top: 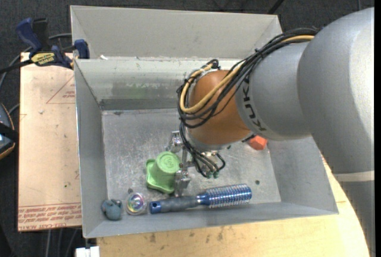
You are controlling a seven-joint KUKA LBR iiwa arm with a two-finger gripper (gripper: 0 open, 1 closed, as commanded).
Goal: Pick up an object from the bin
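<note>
One claw (181, 174) rests against the green cap (161, 171), beside the blue hairbrush (205, 197).

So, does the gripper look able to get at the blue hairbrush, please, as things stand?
Probably yes: the blue hairbrush lies uncovered close beside the gripper, though the bin's front wall right behind it may crowd the approach.

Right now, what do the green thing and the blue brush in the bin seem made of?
Green thing: probably plastic, matte, even colour, moulded round rim. Blue brush: likely plastic too, its handle glossy with light glints, the head finely ridged.
</note>
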